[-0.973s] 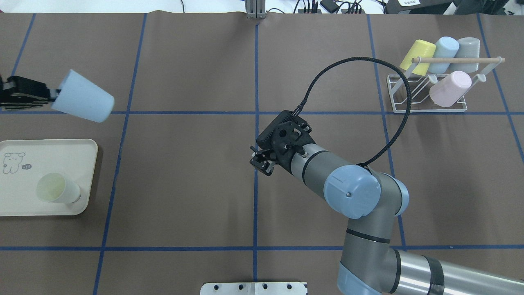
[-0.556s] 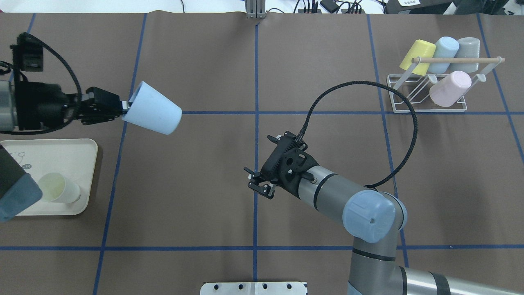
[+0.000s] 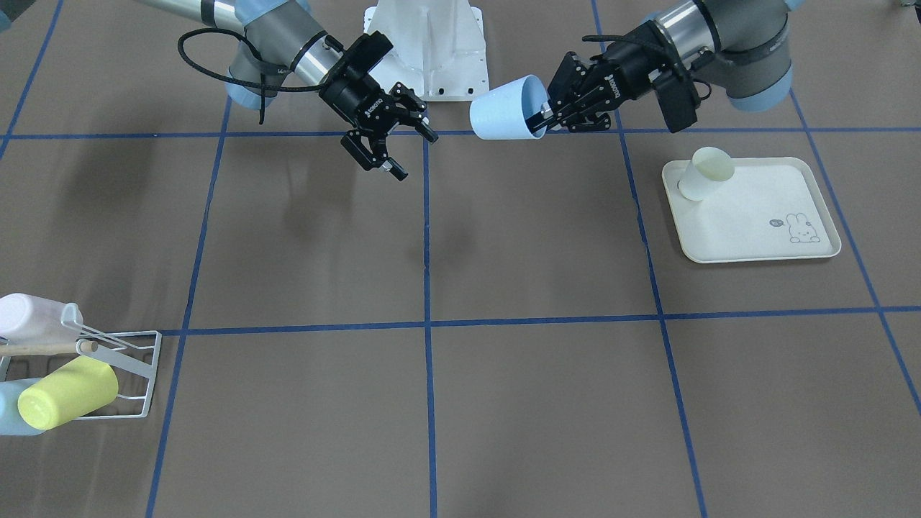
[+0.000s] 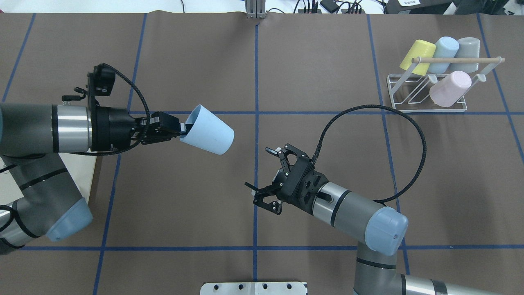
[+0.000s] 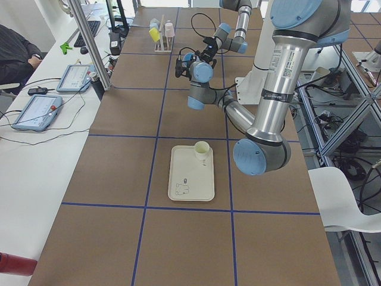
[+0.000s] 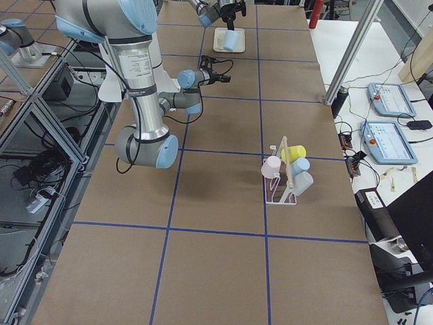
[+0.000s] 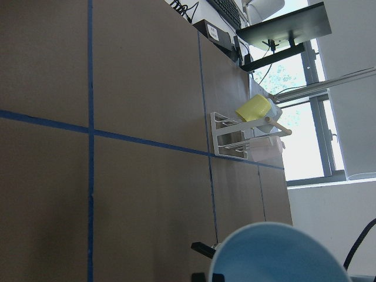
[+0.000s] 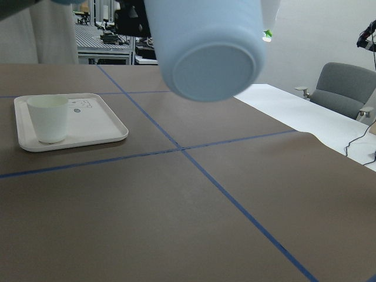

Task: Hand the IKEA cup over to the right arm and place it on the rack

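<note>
Left gripper [image 4: 183, 130] — jaws clamped on rim of blue cup [image 4: 209, 135], cup sideways in the air. Right gripper [image 4: 262, 174] near the cup, not touching — jaws spread, empty. Rack [image 4: 425, 108] well apart from cup.

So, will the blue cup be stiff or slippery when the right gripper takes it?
Probably stiff and light: the left gripper holds the blue cup sideways by its rim alone, without visible bending. Its smooth, tapered wall might let the right gripper slip toward the base.

Left tool [image 4: 182, 132] clamped, held level; right tool [image 4: 268, 180] spread wide, facing it.
</note>
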You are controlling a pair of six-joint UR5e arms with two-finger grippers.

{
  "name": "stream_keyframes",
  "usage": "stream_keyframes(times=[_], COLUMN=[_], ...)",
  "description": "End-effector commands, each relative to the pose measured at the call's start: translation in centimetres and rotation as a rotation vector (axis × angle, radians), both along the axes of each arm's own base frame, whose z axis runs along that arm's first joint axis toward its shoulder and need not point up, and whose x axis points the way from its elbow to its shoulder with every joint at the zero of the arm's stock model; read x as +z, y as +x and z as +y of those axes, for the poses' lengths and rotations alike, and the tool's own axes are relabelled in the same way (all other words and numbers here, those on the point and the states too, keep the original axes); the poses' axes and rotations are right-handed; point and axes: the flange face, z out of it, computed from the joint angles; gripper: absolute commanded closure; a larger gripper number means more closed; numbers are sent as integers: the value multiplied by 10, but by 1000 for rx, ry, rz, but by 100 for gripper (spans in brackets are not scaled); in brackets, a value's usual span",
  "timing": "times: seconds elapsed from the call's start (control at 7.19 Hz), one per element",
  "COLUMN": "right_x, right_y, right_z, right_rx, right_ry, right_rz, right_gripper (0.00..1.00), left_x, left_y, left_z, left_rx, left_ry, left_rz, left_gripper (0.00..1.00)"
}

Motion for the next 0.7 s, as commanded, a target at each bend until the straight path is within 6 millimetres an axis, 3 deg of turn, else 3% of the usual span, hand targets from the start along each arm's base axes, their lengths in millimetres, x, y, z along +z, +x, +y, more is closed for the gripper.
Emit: stream_keyframes(times=[0.0, 0.56], right_x=[-2, -7], right_y=[0, 0], right_z=[2, 4], right_rx=[-1, -4], right_ry=[17, 14], right_rz=[-25, -40], right_gripper=[1, 1], left_x=[4, -2], left_y=[37, 75], left_z=[17, 24], left_rx=[-2, -1], left_ry=[-20, -34], left_rz=[-2, 1], left_gripper=[100, 100])
